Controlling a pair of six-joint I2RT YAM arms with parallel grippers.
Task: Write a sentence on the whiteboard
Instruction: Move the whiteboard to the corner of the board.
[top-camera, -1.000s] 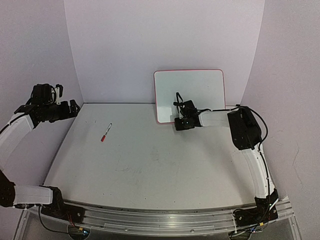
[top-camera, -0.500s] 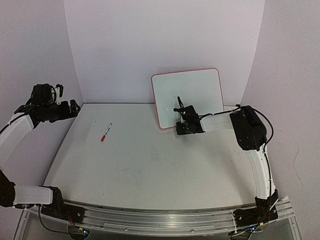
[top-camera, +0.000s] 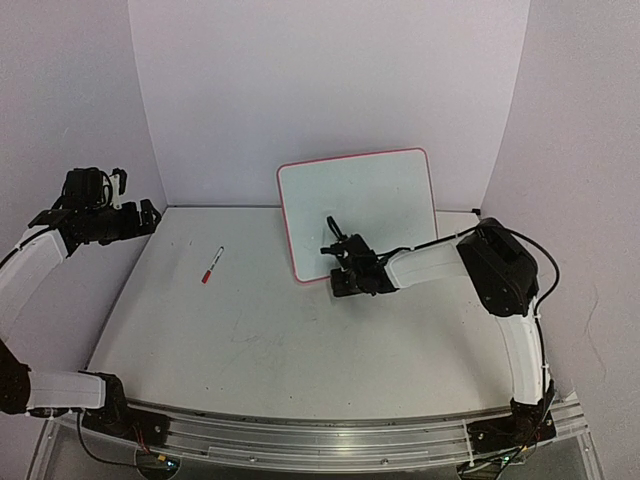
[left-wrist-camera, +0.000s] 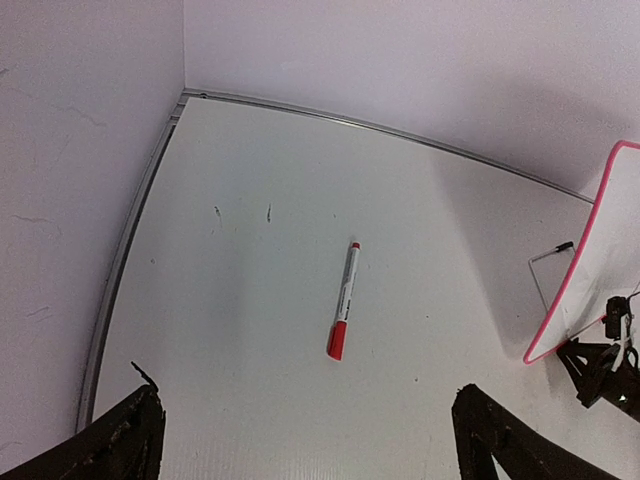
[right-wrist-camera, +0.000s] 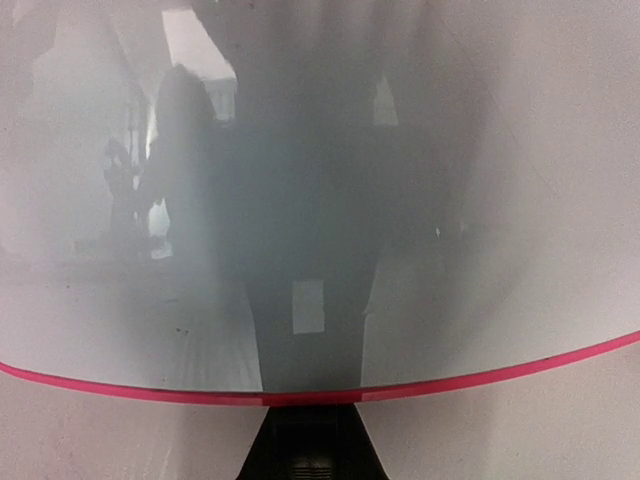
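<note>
We see the whiteboard (top-camera: 360, 205) right of centre in the top view, toward the far side of the counter (top-camera: 280, 340). It stands up steeply and askew, its left end lower in the frame than its right. We cannot tell whether its bottom edge touches the counter.

The right fingers (top-camera: 348, 278) are closed on the pink bottom rim near the board's lower left corner. In the right wrist view the glossy face fills nearly the whole frame with dim reflections. The rim curves across the bottom, and one black finger (right-wrist-camera: 310, 450) meets it at bottom centre.

The left fingers (top-camera: 140, 218) hang at the upper left of the top view, over the counter's left edge. In the left wrist view their tips (left-wrist-camera: 125, 445) sit in the bottom corners, spread wide with nothing between them.

A marker (left-wrist-camera: 343, 315) with a red cap lies flat on the counter at the middle of that view, well apart from the board at the right edge.
</note>
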